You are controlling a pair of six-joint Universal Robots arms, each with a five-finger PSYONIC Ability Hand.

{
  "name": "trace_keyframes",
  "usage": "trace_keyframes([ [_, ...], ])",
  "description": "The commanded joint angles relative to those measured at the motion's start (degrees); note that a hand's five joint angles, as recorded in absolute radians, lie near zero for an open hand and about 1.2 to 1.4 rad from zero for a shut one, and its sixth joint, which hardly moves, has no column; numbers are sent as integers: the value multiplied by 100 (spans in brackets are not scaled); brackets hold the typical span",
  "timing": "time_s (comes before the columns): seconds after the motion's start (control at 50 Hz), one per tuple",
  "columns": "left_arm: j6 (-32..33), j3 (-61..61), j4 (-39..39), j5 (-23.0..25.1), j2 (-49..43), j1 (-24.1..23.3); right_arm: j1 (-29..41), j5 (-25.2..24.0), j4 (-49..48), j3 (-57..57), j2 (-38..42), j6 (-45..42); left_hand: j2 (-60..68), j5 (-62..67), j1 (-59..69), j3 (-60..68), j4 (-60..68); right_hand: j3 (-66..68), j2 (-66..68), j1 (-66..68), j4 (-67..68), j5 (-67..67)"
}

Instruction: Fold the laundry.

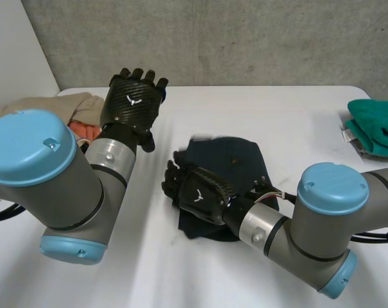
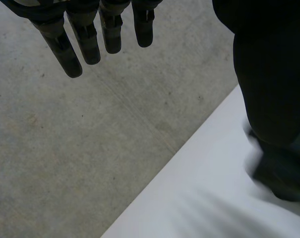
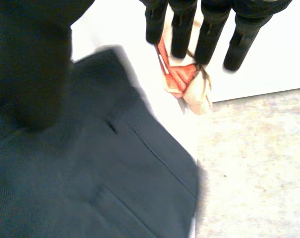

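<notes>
Dark garment (image 1: 235, 160) on tabletop (image 1: 277, 109), probably soft, light, limp; best pinched at a corner; left robot hand (image 1: 133, 99) raised, right robot hand (image 1: 197, 189) over garment's edge, both straight-fingered, empty.

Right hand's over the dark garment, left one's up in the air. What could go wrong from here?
1. The right hand is open over the dark garment, pinching nothing; a drag might just bunch it.
2. The left hand, open, hangs beside the beige and orange pile; lowering could snag it.

Dark garment (image 1: 235, 160) partly hidden under right hand (image 1: 200, 192); teal cloth (image 1: 376, 125) edge-cut.
</notes>
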Motion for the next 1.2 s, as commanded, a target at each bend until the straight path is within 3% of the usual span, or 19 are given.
trace_keyframes([
  [0.02,-185,414,25,27,-69,-17,-425,289,317,-21,-727,1793,-201,-286,-89,-223,-165,-922,-759,-597,-937,-818],
  [0.06,-212,555,16,62,-104,-52,-583,421,335,-39,-991,2873,-201,-286,-89,-223,-165,-922,-759,-597,-937,-818],
  [0.08,-229,625,25,71,-122,-61,-732,587,317,-65,-1201,3966,-201,-286,-89,-223,-165,-922,-759,-597,-937,-818],
  [0.16,-475,1099,-28,185,-508,-104,-1083,860,596,-293,-1423,6027,-201,-286,-89,-223,-165,-922,-759,-597,-937,-818],
  [0.2,-695,1425,-159,448,-877,-245,-1303,974,948,-416,-1397,6279,-180,-265,-68,-202,-144,-922,-759,-597,-937,-818],
  [0.26,-914,1802,-614,851,-1376,-438,-1603,1150,1818,-759,-1186,6140,-129,-214,-17,-151,-93,-922,-759,-597,-937,-818],
  [0.34,-1073,2311,-1238,1046,-2053,-500,-1639,1432,2680,-1400,-493,5797,-96,-180,16,-118,-60,-922,-759,-597,-937,-818],
  [0.48,-1082,2946,-2372,652,-2828,-509,-1639,1590,3305,-2183,536,5691,-79,-163,33,-101,-43,-922,-759,-597,-937,-818],
  [0.62,-1056,3008,-2875,554,-3040,-456,-1639,1652,3428,-2386,1134,5437,-45,-130,67,-67,-9,-922,-759,-597,-937,-818],
  [0.74,-1047,3034,-3279,563,-2979,-395,-1612,1950,3472,-2368,1030,4795,5,-79,117,-17,41,-922,-759,-597,-937,-818],
  [0.82,-1064,3148,-3289,616,-2716,-421,-1560,2231,3332,-2131,547,4338,-11,-96,101,-33,25,-922,-759,-597,-937,-818],
  [0.92,-1091,3140,-3166,703,-1750,-395,-1113,2425,2342,-1194,-471,3995,-179,-264,-67,-201,-143,-922,-759,-597,-937,-818],
  [1.0,-1108,3105,-2788,1186,-1204,-368,-840,2565,1515,-149,-1148,3741,-146,-231,-34,-168,-110,-922,-759,-597,-937,-818],
  [1.08,-1170,3105,-2708,2134,-1001,-272,-585,2601,1031,766,-1387,3669,-45,-130,67,-67,-9,-922,-759,-597,-937,-818],
  [1.1,-1248,3096,-2769,2563,-958,-245,-514,2618,968,891,-1388,3678,-29,-113,84,-51,8,-922,-759,-597,-937,-818],
  [1.2,-1688,3061,-3112,3612,-782,-193,-127,2627,748,1446,-1318,3836,543,459,655,521,579,-922,-759,-597,-937,-818],
])
